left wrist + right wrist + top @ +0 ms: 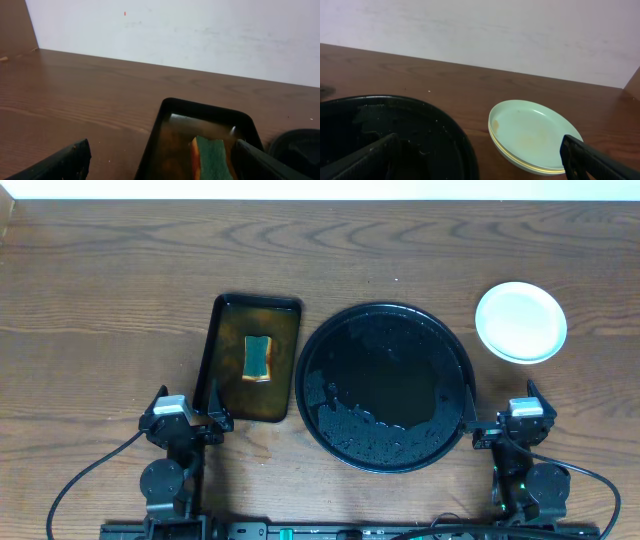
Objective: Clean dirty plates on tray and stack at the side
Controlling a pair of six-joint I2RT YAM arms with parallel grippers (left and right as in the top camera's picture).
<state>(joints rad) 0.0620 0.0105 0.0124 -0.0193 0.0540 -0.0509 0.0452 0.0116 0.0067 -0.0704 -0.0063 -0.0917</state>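
Both left gripper (190, 406) and right gripper (500, 402) gape empty; plates (520, 322) sit stacked beyond the right.

Before me the wooden table (100, 300) bears a dark rectangular tray (282, 350), a round black tray (385, 385) just beside it, and stacked plates (520, 322).

1. the plates (532, 131) are stacked, so the top one hides the rest and only thin rims peek out
2. the sponge (212, 160) gets chopped by the left wrist view's bottom edge
3. the tray (430, 130) runs off the right wrist view's corner
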